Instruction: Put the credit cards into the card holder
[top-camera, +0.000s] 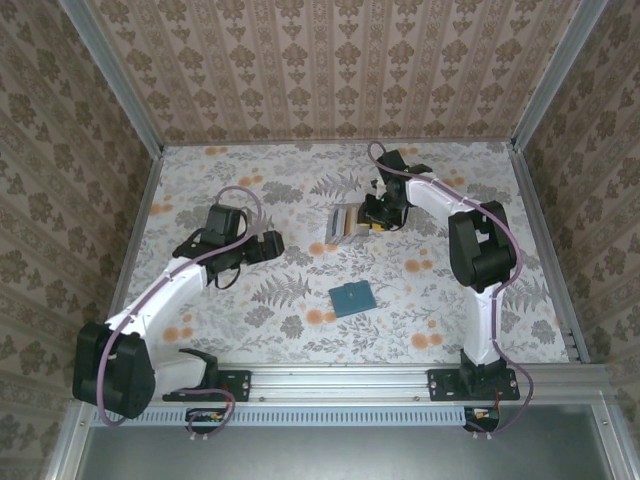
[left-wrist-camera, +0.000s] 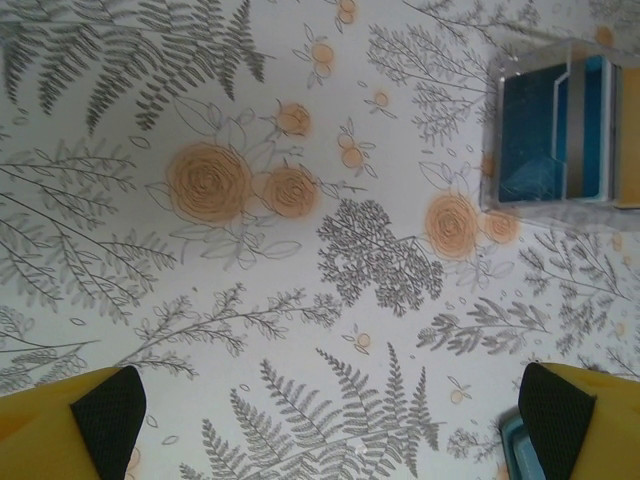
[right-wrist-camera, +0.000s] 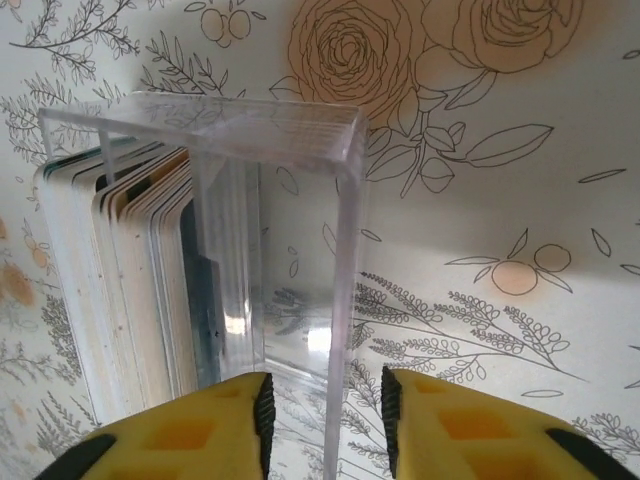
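Observation:
The clear card holder (top-camera: 347, 222) stands at the table's middle back, with several cards upright inside. The right wrist view looks down on the card holder (right-wrist-camera: 300, 130), where the card edges (right-wrist-camera: 130, 280) are packed in its left part. My right gripper (right-wrist-camera: 323, 400) straddles the holder's right wall, pads apart on either side, not touching it. From the left wrist, the card holder (left-wrist-camera: 560, 130) shows a blue card (left-wrist-camera: 530, 130) and a yellow-orange edge (left-wrist-camera: 630, 130). My left gripper (left-wrist-camera: 332, 415) hangs wide open over bare cloth, left of the holder.
A dark teal folding wallet (top-camera: 351, 298) lies on the floral cloth (top-camera: 420, 290) in front of the holder; the wallet's corner (left-wrist-camera: 512, 448) sits by my left gripper's right finger. Patterned walls and metal rails enclose the table.

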